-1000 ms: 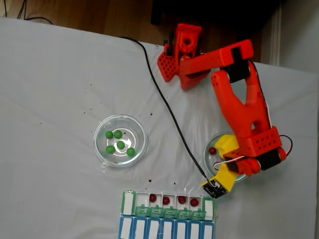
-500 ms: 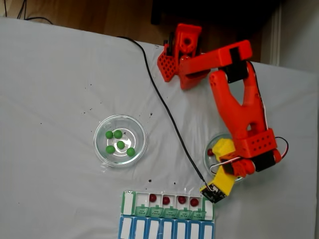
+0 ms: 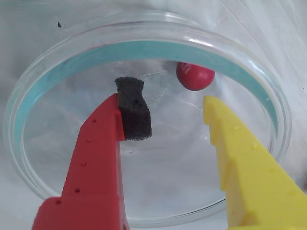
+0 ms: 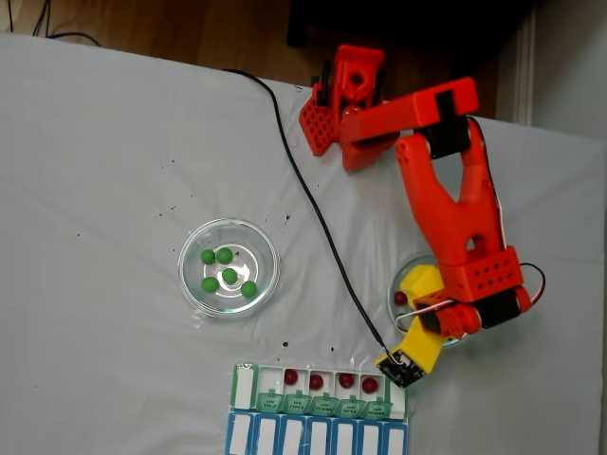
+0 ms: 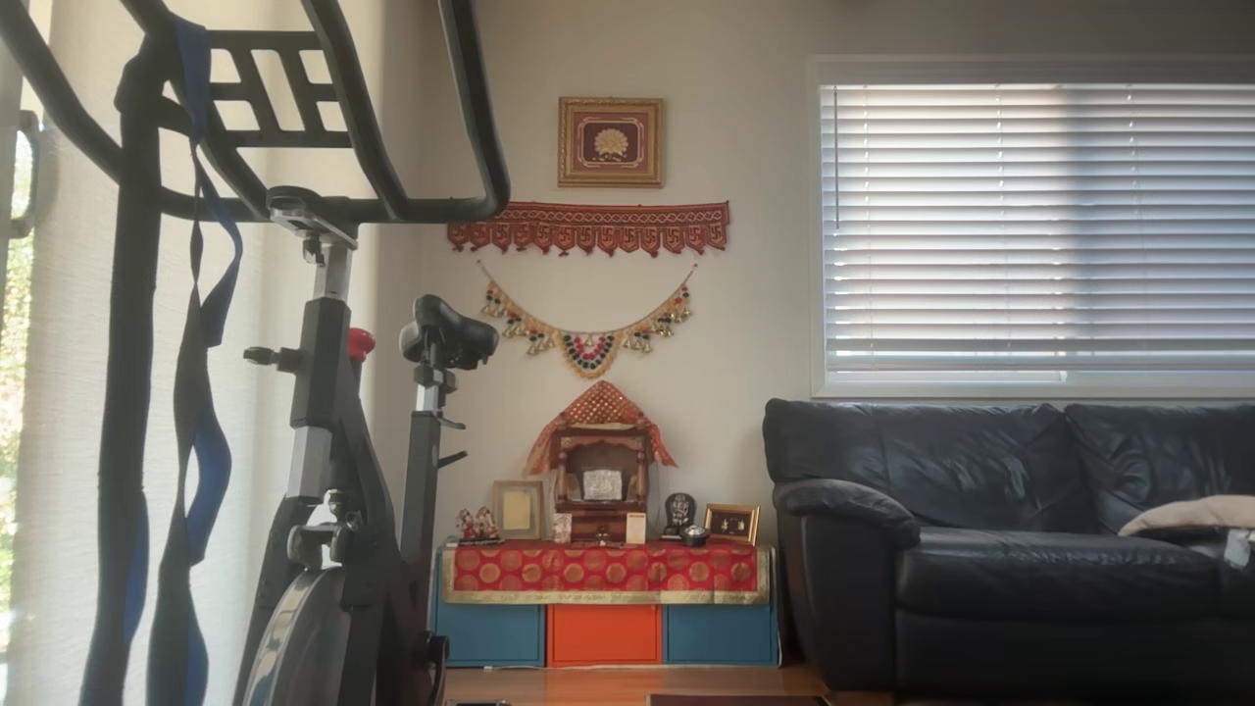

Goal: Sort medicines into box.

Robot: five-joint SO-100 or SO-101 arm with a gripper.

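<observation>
One dark red ball (image 3: 195, 76) in glass dish (image 3: 144, 43), claw (image 3: 168, 103) spread apart just short of it.

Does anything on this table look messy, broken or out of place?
Mostly tidy. Small dark specks dot the white cloth near the dish of green balls. The hand has mismatched fingers: the red one carries a black foam pad, the yellow one is bare.
</observation>
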